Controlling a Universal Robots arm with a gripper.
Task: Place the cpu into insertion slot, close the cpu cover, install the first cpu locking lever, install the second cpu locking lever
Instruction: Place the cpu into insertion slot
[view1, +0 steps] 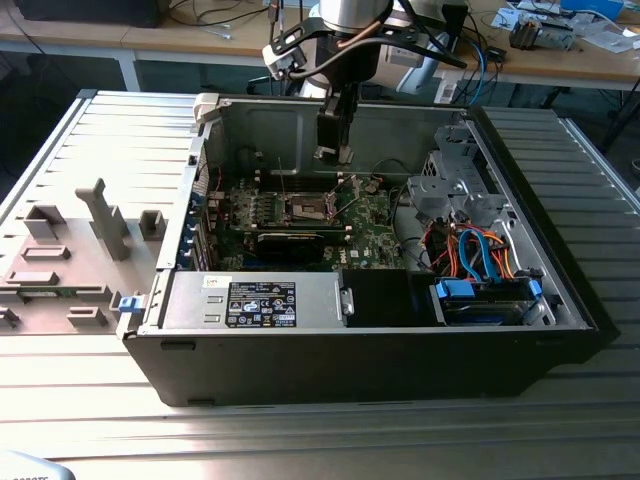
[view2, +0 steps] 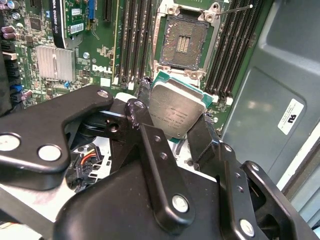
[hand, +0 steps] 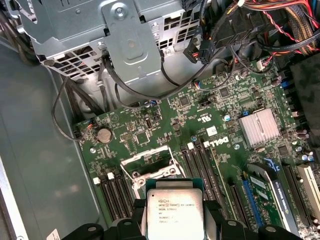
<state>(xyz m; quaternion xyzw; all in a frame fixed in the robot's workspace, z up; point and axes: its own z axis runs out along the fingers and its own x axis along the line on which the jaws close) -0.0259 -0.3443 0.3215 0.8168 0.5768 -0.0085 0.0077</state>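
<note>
We see the gripper clamped on two opposite edges of the cpu, holding it above the green board and just beside the insertion slot (its dark centre lies uncovered); in the exterior view the arm reaches down into the open computer case

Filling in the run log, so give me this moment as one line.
gripper: shut on cpu | cpu: held clear of insertion slot, not yet seated | insertion slot: empty, uncovered
</note>
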